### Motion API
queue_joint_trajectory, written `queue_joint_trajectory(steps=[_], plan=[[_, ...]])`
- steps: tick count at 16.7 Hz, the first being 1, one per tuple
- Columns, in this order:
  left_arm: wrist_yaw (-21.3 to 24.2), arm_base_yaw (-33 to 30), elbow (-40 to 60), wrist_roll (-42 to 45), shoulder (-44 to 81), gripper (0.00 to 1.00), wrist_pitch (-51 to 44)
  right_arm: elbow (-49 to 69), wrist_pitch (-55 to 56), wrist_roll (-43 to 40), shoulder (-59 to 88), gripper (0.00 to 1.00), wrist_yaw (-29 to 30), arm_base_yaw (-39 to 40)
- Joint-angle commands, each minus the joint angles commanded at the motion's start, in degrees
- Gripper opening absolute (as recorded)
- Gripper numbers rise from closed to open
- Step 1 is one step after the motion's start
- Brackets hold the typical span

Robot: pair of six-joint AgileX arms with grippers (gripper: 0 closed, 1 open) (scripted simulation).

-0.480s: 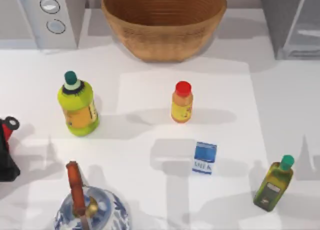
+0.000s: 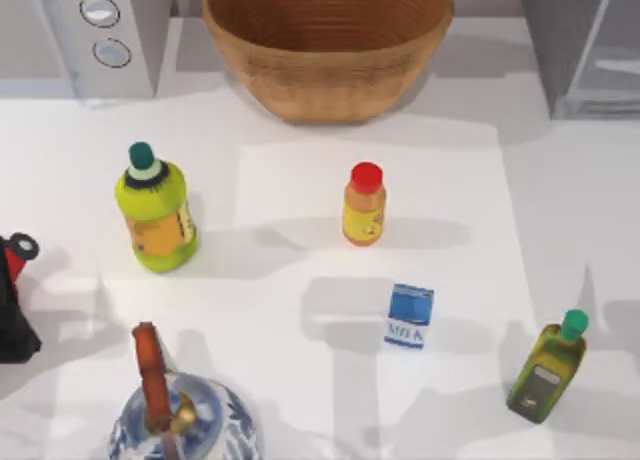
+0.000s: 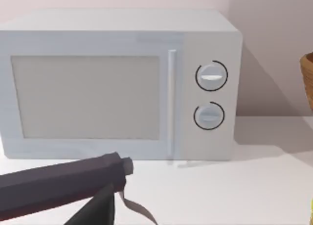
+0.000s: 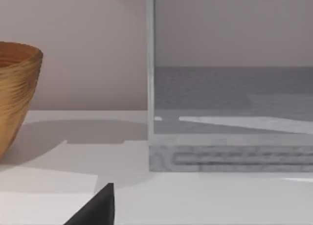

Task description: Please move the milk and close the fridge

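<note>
Nothing shifted | boxy milk (image 2: 410,317) upright — fridge (image 2: 590,46) open

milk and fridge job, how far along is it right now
Nothing looks done yet. The milk stands upright on the table, apart from the red-capped orange bottle and the green-capped bottle, with no gripper on it. The fridge at the far right corner is open; the right wrist view looks into its interior. Nothing is in hand. Left: pick up the milk, move it, shut the door.
</note>
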Motion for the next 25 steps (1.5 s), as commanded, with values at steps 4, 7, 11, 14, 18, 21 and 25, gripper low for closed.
queue_joint_trajectory(steps=[4,7,11,14,18,21,25], plan=[[0.0,0.0,0.0,0.0,0.0,1.0,0.0,0.3,11.9,0.3,13.0,1.0,16.3,16.1],[0.0,0.0,0.0,0.0,0.0,1.0,0.0,0.8,20.6,0.4,21.7,1.0,27.6,27.3],[0.0,0.0,0.0,0.0,0.0,1.0,0.0,1.3,28.9,0.4,29.9,1.0,37.7,37.4],[0.0,0.0,0.0,0.0,0.0,1.0,0.0,1.4,31.0,0.4,32.1,1.0,40.2,40.0],[0.0,0.0,0.0,0.0,0.0,1.0,0.0,1.2,30.9,0.4,32.0,1.0,40.1,39.8],[0.0,0.0,0.0,0.0,0.0,1.0,0.0,2.4,32.2,1.4,33.9,1.0,41.2,41.4],[0.0,0.0,0.0,0.0,0.0,1.0,0.0,8.3,38.5,5.3,44.8,1.0,46.8,48.6]])
